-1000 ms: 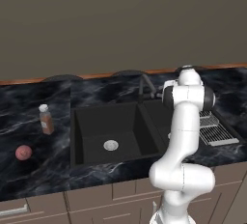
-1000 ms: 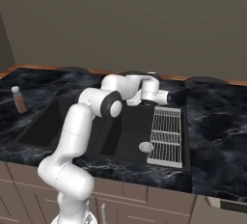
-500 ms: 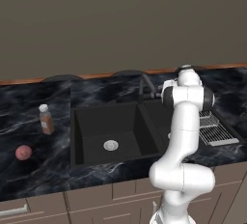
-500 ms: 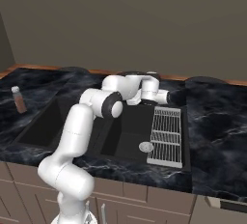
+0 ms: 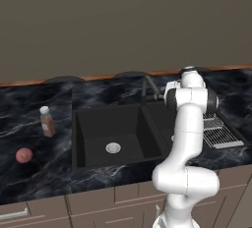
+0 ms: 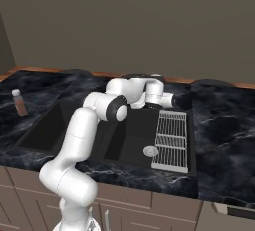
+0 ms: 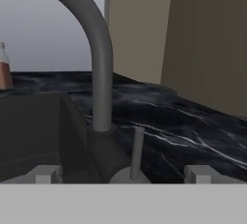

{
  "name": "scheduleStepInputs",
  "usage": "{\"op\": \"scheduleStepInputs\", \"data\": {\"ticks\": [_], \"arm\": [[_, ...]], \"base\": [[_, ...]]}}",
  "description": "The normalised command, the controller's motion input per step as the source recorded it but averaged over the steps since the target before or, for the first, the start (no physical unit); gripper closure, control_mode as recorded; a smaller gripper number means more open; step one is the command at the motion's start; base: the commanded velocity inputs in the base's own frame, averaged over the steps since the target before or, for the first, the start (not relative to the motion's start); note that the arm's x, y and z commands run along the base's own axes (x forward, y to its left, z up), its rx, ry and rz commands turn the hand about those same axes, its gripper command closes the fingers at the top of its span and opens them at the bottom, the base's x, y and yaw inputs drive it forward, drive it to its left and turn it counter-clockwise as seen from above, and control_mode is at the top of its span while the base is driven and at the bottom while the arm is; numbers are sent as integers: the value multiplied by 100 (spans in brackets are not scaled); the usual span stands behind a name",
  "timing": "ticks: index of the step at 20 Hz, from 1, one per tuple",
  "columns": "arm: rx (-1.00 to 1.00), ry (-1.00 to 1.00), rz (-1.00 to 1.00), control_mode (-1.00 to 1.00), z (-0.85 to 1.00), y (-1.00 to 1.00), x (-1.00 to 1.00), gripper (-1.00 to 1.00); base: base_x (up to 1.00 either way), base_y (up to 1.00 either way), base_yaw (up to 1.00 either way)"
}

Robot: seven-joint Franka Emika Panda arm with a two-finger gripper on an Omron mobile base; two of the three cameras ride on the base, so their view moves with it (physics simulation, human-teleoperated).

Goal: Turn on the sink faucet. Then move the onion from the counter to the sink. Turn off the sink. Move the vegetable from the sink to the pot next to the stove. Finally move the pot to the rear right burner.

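In the hand view my gripper (image 7: pixel 123 175) is open, its fingertips (image 7: pixel 46 175) standing either side of the sink faucet (image 7: pixel 99 63) at its base, close to the thin upright lever (image 7: pixel 137 146). From the left base view the slim black faucet (image 5: pixel 147 87) rises behind the black double-basin sink (image 5: pixel 83 138), just left of my arm. The reddish-pink onion (image 5: pixel 23 155) lies on the black marble counter (image 5: pixel 29 183), far left of the sink. The pot and the stove are out of view.
A white-capped brown bottle (image 5: pixel 47 122) stands on the counter between onion and sink. A silver wire rack (image 6: pixel 172 140) covers the right side of the right basin. Silver drains (image 5: pixel 113 148) sit in the basins. The wall runs close behind the faucet.
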Motion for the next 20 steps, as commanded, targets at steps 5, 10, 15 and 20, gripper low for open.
{"op": "scheduleStepInputs", "data": {"ticks": [5,10,15,20], "arm": [[0,0,0,-100,-1,0,3,-100],[0,0,0,-100,-1,0,7,-100],[0,0,0,-100,-1,0,11,-100],[0,0,0,-100,-1,0,9,-100]], "base": [[0,0,0],[0,0,0],[0,0,0],[0,0,0]]}}
